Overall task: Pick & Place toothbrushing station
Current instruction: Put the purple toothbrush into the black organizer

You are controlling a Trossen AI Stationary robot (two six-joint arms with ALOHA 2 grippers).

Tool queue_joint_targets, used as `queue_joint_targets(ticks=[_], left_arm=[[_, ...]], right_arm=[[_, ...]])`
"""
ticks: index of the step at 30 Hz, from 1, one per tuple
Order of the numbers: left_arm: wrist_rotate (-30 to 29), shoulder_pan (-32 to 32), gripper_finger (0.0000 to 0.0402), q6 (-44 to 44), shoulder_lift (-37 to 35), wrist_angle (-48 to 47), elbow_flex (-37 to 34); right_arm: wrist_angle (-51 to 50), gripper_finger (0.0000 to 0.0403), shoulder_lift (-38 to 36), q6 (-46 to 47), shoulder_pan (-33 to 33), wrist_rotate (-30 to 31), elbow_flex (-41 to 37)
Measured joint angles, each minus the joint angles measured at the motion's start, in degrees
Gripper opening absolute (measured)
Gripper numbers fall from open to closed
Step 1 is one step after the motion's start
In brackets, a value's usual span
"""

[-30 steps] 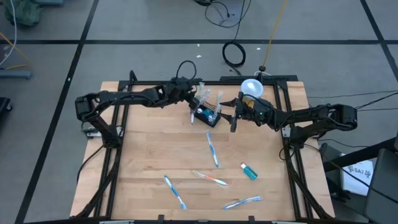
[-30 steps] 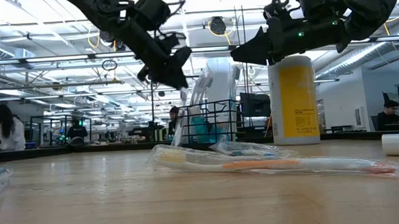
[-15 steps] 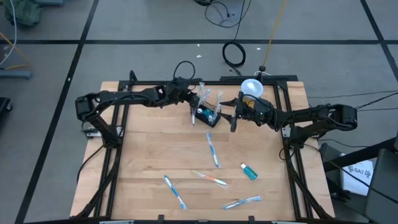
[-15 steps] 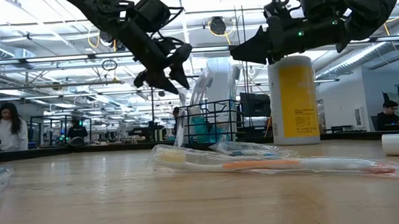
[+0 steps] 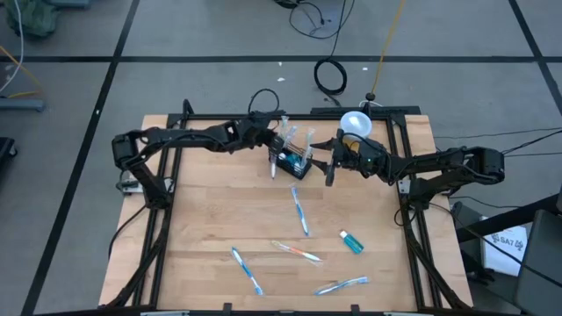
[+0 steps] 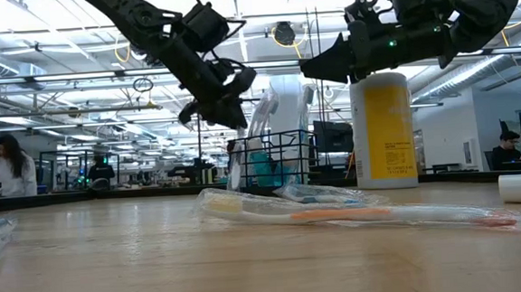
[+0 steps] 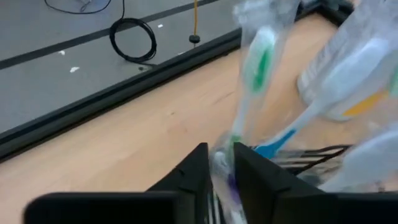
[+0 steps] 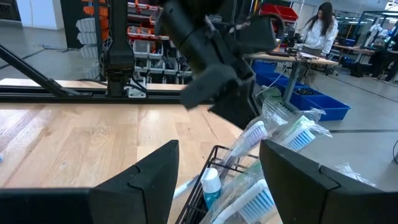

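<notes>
The toothbrushing station, a small black wire basket [image 5: 295, 163] [image 6: 275, 159] [image 8: 219, 163], stands at the table's far middle. Several wrapped toothbrushes lean in it, heads up. My left gripper [image 5: 273, 146] [image 6: 226, 112] [image 7: 221, 167] reaches in from the left, above the basket's left end, and is closing on a wrapped toothbrush with a green-and-white head [image 7: 259, 61]. My right gripper [image 5: 331, 166] [image 6: 326, 69] [image 8: 217, 186] hovers level just right of the basket, open and holding nothing. My left gripper has the wrapped toothbrush's handle [image 7: 227, 144] between its two fingers, below the head and through the clear wrapper. The fingers slant down from the table's left and lie across the handle. The brush stands tilted, head up, its lower end hidden behind the fingers toward the basket.
A yellow cup with a white lid [image 5: 356, 124] [image 6: 382, 129] stands behind and to the right of the basket. Wrapped toothbrushes [image 5: 300, 211] [image 5: 296, 252] [image 5: 247, 269] [image 5: 342, 285] and a small teal tube [image 5: 351, 241] lie on the near half of the wooden table [image 5: 202, 219].
My left gripper has rolled and sunk slightly toward the basket, and is closing on the toothbrush's handle.
</notes>
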Motion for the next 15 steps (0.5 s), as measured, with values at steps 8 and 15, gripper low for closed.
queue_joint_targets(ticks=[8,15], left_arm=[[0.0,0.0,0.0011,2.2,1.1,3.3,0.0],[-0.5,0.0,0.0022,2.2,0.9,5.5,0.0]], right_arm=[[0.0,0.0219,0.0,0.0,0.0,0.0,0.0],[-0.1,0.0219,0.0,0.4,0.0,0.0,0.0]])
